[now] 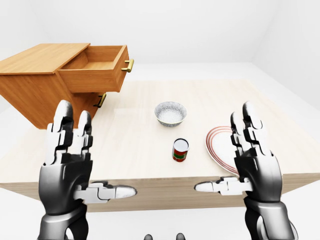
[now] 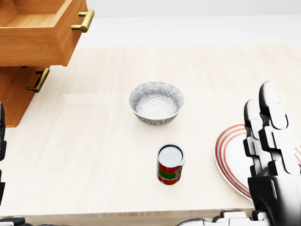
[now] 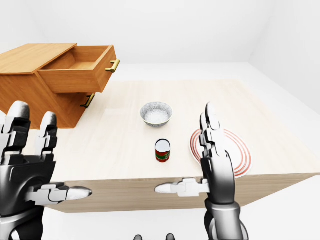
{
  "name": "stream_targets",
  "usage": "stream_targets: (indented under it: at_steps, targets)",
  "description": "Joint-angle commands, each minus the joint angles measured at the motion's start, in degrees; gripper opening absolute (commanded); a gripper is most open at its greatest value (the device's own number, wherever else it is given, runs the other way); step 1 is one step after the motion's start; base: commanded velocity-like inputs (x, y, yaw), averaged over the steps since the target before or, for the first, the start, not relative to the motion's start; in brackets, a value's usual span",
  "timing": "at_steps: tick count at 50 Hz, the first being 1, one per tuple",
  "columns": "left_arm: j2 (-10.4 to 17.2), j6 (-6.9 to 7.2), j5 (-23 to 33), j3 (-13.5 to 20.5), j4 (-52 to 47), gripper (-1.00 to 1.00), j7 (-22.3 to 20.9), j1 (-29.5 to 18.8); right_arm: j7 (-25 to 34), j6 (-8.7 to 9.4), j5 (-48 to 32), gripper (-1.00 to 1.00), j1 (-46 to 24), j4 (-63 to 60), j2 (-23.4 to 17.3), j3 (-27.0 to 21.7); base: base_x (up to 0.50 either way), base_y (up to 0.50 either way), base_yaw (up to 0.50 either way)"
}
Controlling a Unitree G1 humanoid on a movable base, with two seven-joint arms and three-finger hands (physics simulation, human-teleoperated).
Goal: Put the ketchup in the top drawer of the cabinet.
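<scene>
Holding both hands up near the bottom of the left-eye view, we have nothing in them. Our right hand [image 1: 255,160] has its fingers spread apart and straight, thumb poking inward. Our left hand [image 1: 67,160] looks the same, fingers apart and empty.

The ketchup [image 2: 170,164] is the small red can with a pale top. It stands upright on the table [image 2: 94,141], low in the middle of the head view, between our two hands and touching neither. Just above it sits the bowl [image 2: 156,102]. The plate [image 2: 230,160] lies to its right, near but apart.

We think grabbing comes first. Our right hand is nearer, so we should bring it down and inward, fingers on one side of the can and thumb on the other, then close round its middle. We should go slowly, because a tall can may tip if bumped.

The drawer [image 1: 97,67] is open at the upper left, on the cabinet [image 1: 30,90]. We must lift the can over its wall.
</scene>
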Motion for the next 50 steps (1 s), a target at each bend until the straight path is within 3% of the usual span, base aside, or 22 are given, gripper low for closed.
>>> stream_targets:
  at_steps: [1,4,11,20,35,50]
  targets:
    - [6.81,0.00,-9.21,1.50,-7.55,1.00,5.19,6.34,0.62,0.00,-1.57,1.00,7.09,-9.29,-0.26,2.79,0.00,0.00,0.00]
    - [8.36,0.00,-10.23,1.22,-7.55,1.00,6.79,6.31,0.98,0.00,-1.99,1.00,6.86,-9.29,-0.31,2.67,0.00,0.00,0.00]
    - [7.51,0.00,-9.90,1.59,-7.55,1.00,6.13,5.65,1.60,0.00,2.43,1.00,7.31,-9.28,-0.18,0.96,0.03,0.01,0.00]
    - [7.68,0.00,-10.41,1.95,-7.55,1.00,6.04,5.82,-0.09,0.00,3.98,1.00,8.10,-9.28,-2.87,1.78,0.50,0.10,0.00]
    - [7.62,0.00,-10.17,1.83,-7.55,1.00,6.00,5.68,0.68,0.00,3.92,1.00,7.53,-9.29,-2.82,1.90,0.50,0.09,0.00]
    - [9.27,0.00,-11.07,0.92,-7.55,1.00,7.33,6.72,0.34,0.00,3.03,1.00,6.64,-9.29,-1.96,1.05,0.47,0.08,0.00]
